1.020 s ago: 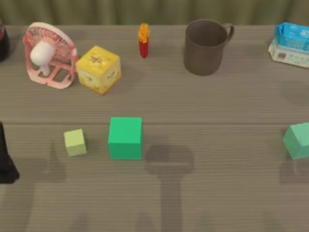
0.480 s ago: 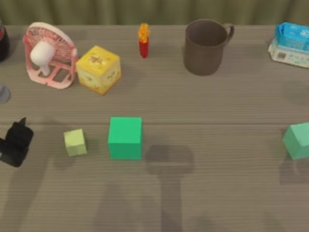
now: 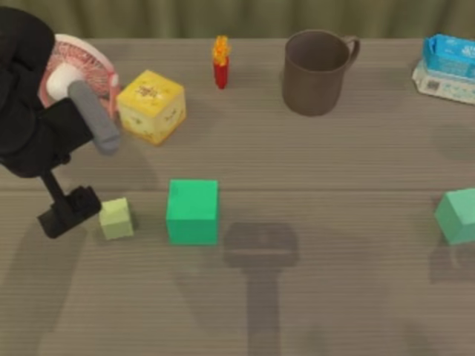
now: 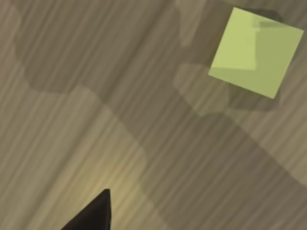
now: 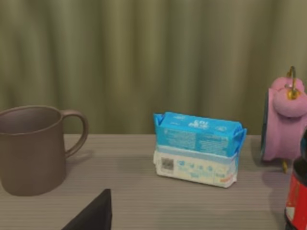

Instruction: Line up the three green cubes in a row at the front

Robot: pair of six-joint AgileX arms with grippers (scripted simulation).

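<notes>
Three green cubes rest on the table. The small pale yellow-green cube (image 3: 116,218) lies front left, and the larger bright green cube (image 3: 192,211) stands just to its right. Far off at the right edge sits the teal-green cube (image 3: 458,215). My left gripper (image 3: 70,212) hovers low just left of the pale cube, open and holding nothing. The left wrist view shows that cube (image 4: 255,51) ahead of one dark fingertip (image 4: 96,213). My right arm is out of the top view. One of its fingertips (image 5: 96,213) shows in its wrist view, and nothing is held.
Along the back stand a pink fan (image 3: 74,81), a yellow patterned cube (image 3: 151,106), a small red-and-orange object (image 3: 220,61), a brown mug (image 3: 315,70) and a blue tissue pack (image 3: 449,67). The right wrist view also shows a pink alarm clock (image 5: 285,120).
My left arm has swung in from the left edge and come down beside the pale cube. None of the cubes has moved.
</notes>
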